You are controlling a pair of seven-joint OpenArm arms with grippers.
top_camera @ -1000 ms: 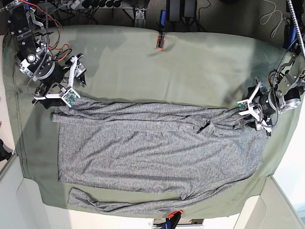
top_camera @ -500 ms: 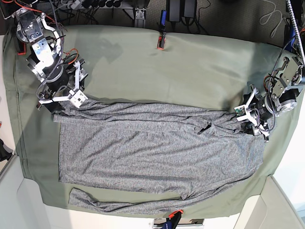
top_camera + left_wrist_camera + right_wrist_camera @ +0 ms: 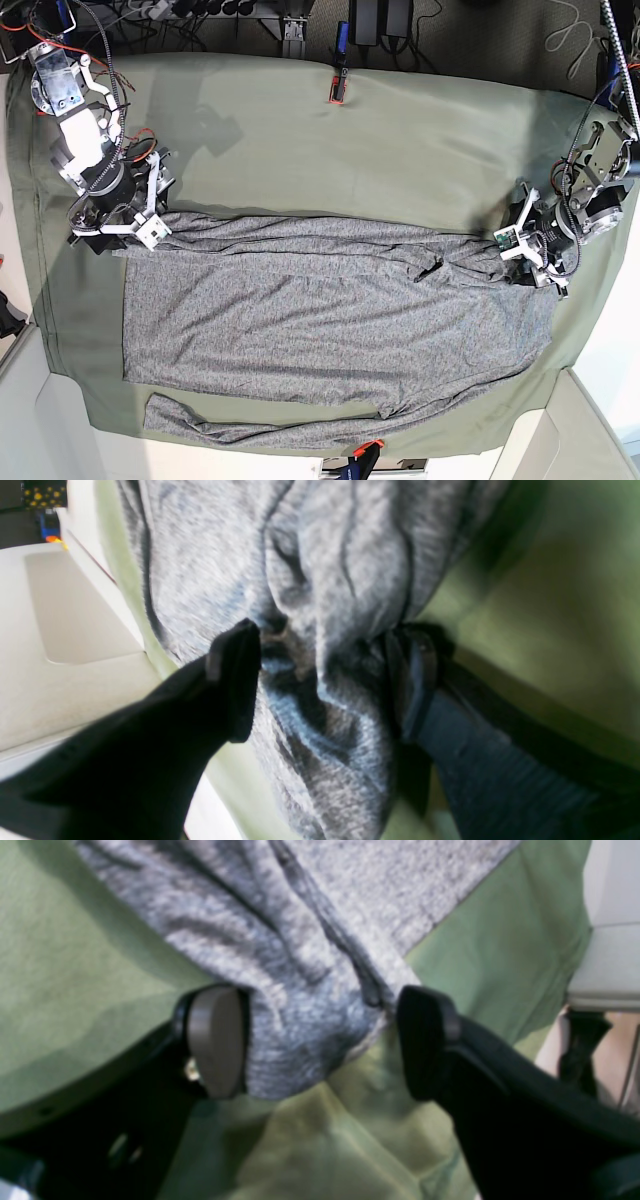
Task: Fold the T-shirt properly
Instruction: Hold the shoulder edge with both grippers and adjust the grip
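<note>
With the T-shirt [image 3: 330,310] spread flat across the table cloth [image 3: 400,140], the left gripper [image 3: 325,680] and right gripper [image 3: 320,1040] — both spread apart, each straddling a far corner — should be closed evenly so both layers are caught.

The base view is evenly and brightly lit and sharp, with soft shadows of the arms on the olive-green table cloth [image 3: 400,140]. Both wrist views are blurred and out of focus. In the left wrist view the black fingers [image 3: 235,680] are almost silhouettes, and a dark shadow lies on the heather-grey knit T-shirt [image 3: 320,580] between them.
</note>
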